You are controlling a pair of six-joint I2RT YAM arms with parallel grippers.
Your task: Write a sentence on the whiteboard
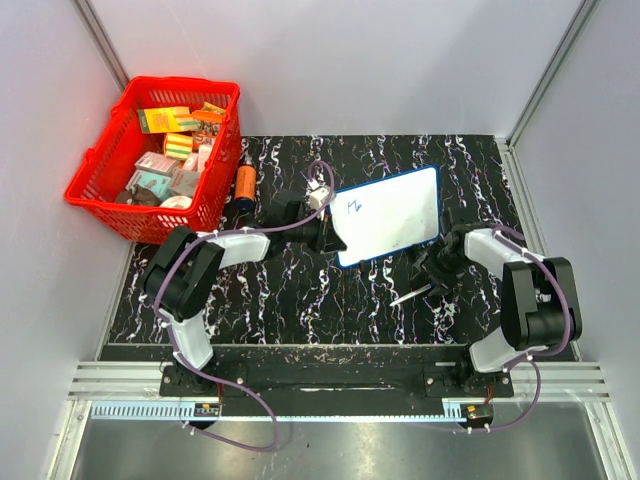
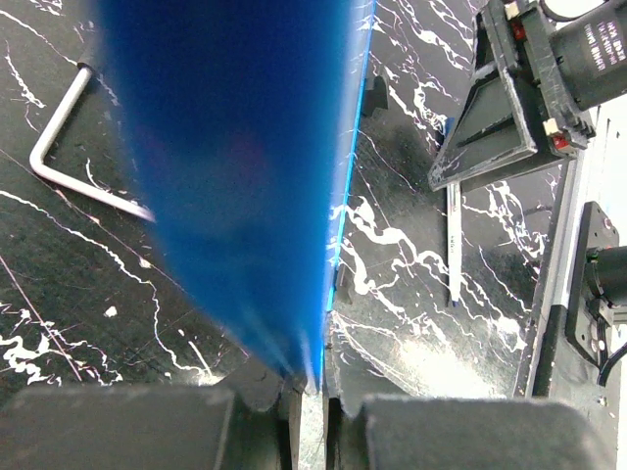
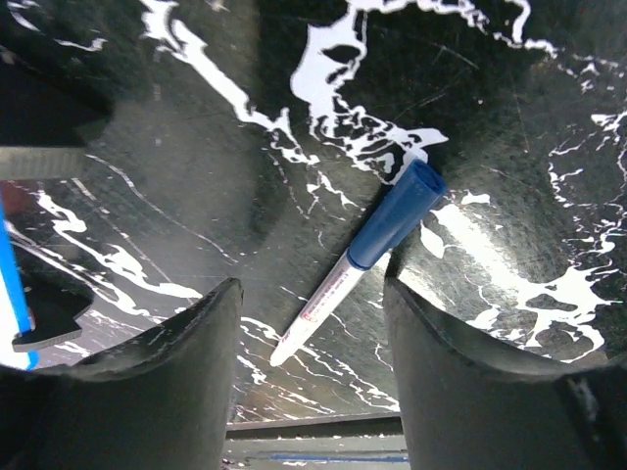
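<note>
One left gripper (image 2: 312,390) pinching whiteboard (image 1: 390,215), right gripper (image 3: 312,291) parted over marker (image 3: 355,262)

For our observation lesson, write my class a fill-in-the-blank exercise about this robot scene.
The left gripper clamps the ___ by its edge.
The marker beneath the open right gripper has a ___ cap.
The plastic basket is ___.
Missing: whiteboard, blue, red.

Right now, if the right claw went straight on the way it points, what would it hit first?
Probably the blue-capped white marker pen lying on the black marbled mat, between the fingers of the right claw; depth unclear.
</note>
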